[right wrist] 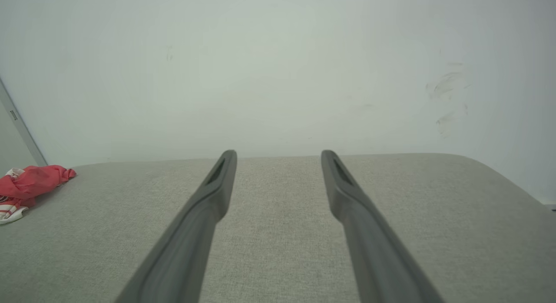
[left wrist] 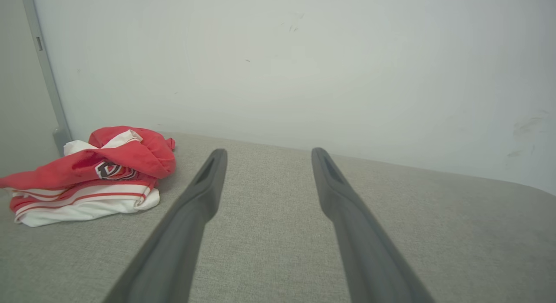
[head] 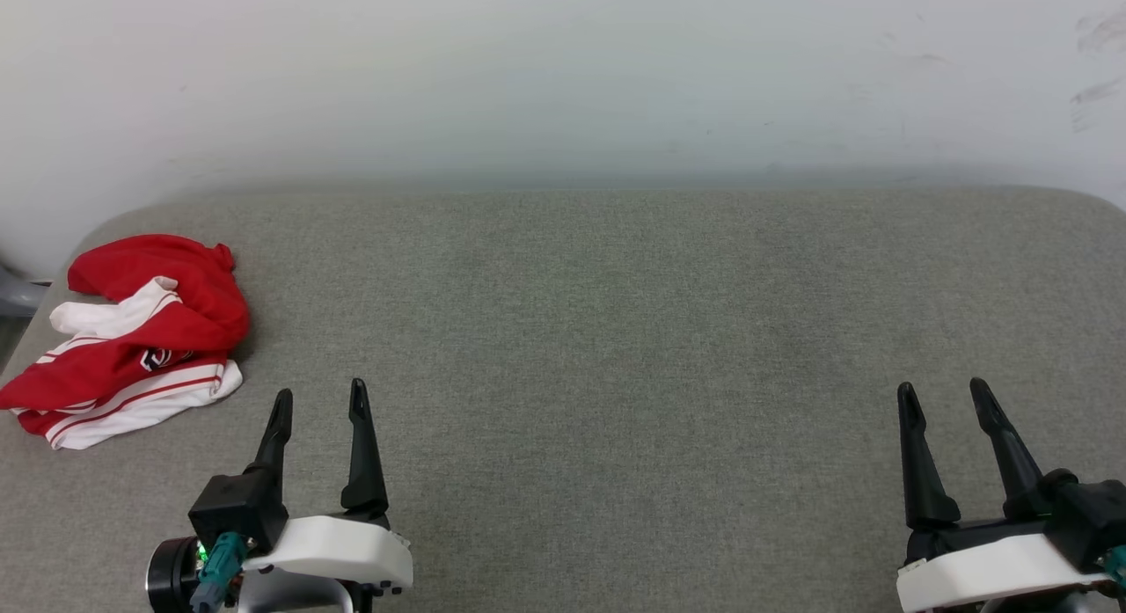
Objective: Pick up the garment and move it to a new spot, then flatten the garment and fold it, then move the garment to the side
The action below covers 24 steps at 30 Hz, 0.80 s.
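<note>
Left gripper (head: 320, 390) and right gripper (head: 942, 386) wide open, empty, clear of crumpled garment (head: 132, 332) on grey cushion (head: 616, 332)

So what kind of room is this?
Probably an indoor room set up for folding practice: a grey fabric-covered surface against a bare, scuffed white wall, with one crumpled red-and-white garment on it.

Garments: one is counted, a crumpled red and white garment (head: 132, 332). Printed emblems: one is seen on its red cloth, an emblem (head: 160, 358) in black and white.

Grippers: two are counted, the left gripper (head: 321, 400) and the right gripper (head: 943, 391). Dark fingers (head: 363, 459): four are counted, two to each gripper.

Padded surfaces: one grey fabric-covered surface (head: 616, 349) is recorded.

Walls: one pale wall (head: 563, 68) is recorded.

Upright strips: one grey strip (left wrist: 45, 72) is noted against the wall.
</note>
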{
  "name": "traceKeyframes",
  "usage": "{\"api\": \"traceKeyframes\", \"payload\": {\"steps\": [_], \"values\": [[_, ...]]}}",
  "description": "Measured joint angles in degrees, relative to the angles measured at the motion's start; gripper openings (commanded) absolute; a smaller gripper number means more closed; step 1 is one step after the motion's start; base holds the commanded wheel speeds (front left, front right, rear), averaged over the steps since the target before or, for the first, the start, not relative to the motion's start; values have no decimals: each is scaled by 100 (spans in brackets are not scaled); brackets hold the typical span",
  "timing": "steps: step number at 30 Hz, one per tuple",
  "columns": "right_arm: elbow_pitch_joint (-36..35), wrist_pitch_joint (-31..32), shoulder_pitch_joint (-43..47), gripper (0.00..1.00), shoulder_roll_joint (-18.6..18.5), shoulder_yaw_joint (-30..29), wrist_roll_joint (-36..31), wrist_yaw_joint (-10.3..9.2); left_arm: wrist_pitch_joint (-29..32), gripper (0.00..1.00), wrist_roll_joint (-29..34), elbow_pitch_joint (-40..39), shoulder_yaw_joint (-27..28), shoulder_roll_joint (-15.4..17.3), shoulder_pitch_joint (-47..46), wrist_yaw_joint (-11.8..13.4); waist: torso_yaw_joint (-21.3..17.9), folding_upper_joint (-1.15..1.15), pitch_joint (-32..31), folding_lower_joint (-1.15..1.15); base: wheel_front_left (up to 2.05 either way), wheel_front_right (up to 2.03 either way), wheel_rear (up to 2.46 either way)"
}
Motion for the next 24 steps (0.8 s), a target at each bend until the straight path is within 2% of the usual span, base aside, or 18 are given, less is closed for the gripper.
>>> {"api": "traceKeyframes", "payload": {"steps": [8,24], "values": [[-80,-101,15,100,0,7,-134,0,-87,100,250,-32,30,-37,21,-29,-1,0,7,0,0,0,0],[-191,-266,90,100,-1,91,-279,0,-252,100,497,-24,142,-88,51,-378,34,0,20,0,0,0,0]]}}
